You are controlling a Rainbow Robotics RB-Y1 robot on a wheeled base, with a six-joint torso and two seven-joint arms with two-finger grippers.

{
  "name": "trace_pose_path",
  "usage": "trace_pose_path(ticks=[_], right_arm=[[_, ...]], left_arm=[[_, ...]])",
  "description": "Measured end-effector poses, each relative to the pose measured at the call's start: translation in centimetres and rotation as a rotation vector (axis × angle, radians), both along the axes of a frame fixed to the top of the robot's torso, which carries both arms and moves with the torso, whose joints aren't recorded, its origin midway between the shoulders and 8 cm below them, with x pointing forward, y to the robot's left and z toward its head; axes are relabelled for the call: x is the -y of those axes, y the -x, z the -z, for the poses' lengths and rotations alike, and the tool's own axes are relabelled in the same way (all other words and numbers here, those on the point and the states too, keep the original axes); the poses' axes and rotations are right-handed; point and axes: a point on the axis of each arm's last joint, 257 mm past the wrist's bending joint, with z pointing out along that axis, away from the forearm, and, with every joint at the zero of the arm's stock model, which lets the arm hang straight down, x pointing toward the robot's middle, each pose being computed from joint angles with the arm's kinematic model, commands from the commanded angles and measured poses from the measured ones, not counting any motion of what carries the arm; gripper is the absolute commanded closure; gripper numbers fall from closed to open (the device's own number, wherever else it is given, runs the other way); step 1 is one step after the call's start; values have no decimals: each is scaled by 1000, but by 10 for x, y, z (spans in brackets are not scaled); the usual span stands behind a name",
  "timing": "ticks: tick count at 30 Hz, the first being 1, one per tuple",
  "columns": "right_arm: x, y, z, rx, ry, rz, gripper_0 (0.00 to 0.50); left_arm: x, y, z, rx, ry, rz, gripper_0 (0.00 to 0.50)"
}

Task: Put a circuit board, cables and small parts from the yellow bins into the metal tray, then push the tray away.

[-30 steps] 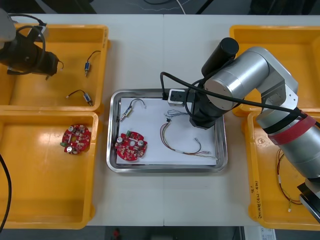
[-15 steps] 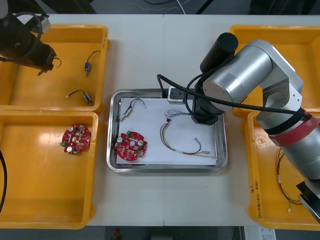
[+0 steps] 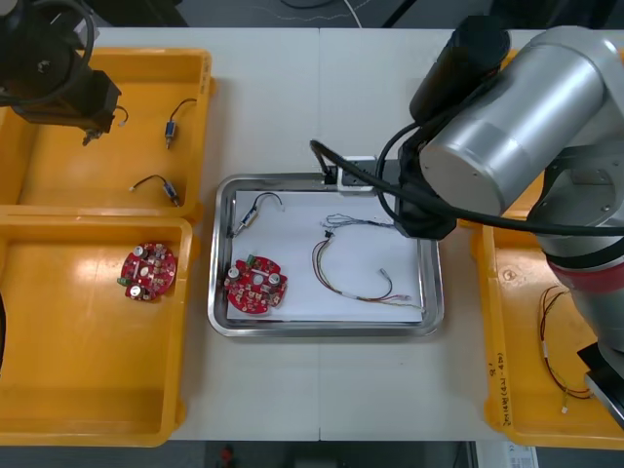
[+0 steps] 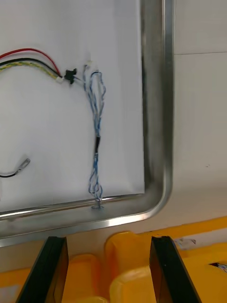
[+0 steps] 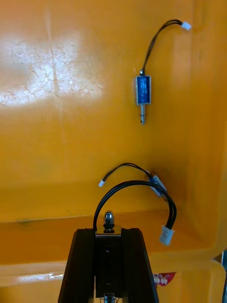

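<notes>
Over the far left yellow bin (image 3: 58,180), my left gripper (image 3: 97,127) (image 5: 109,236) is shut on a small metal part (image 5: 109,220) whose black cable (image 5: 137,187) loops up between the fingers. The metal tray (image 3: 222,255) holds a round red circuit board (image 3: 255,286), a small metal part with a black lead (image 3: 255,210), a twisted blue and white cable (image 3: 356,222) (image 4: 96,137) and a red and yellow cable (image 3: 351,283) (image 4: 28,59). My right gripper (image 4: 108,241) is open and holds nothing, above the tray's right end.
Two more small metal parts with leads (image 3: 175,119) (image 3: 159,185) lie in the far left bin. A second circuit board (image 3: 148,271) sits in the near left bin. Red and yellow cables (image 3: 554,351) lie in the near right bin. My right arm (image 3: 507,127) looms over the tray's right end.
My right arm has lifted. My left arm has risen a little above the far left bin.
</notes>
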Motion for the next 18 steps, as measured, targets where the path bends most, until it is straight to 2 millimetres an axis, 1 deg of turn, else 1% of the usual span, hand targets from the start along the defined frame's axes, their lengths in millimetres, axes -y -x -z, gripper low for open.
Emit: trace_pose_path(ticks=[5, 8, 13, 18], right_arm=[[9, -6, -30, 66, -67, 32, 0], [23, -8, -43, 96, -118, 68, 0], [60, -7, -49, 79, -242, 188, 0], [107, -7, -53, 64, -426, 446, 0]], left_arm=[[19, 13, -6, -9, -45, 63, 500], [35, 17, -10, 6, -46, 73, 499], [68, 24, -11, 26, 18, 10, 499], [106, 35, -6, 20, 101, -49, 498]])
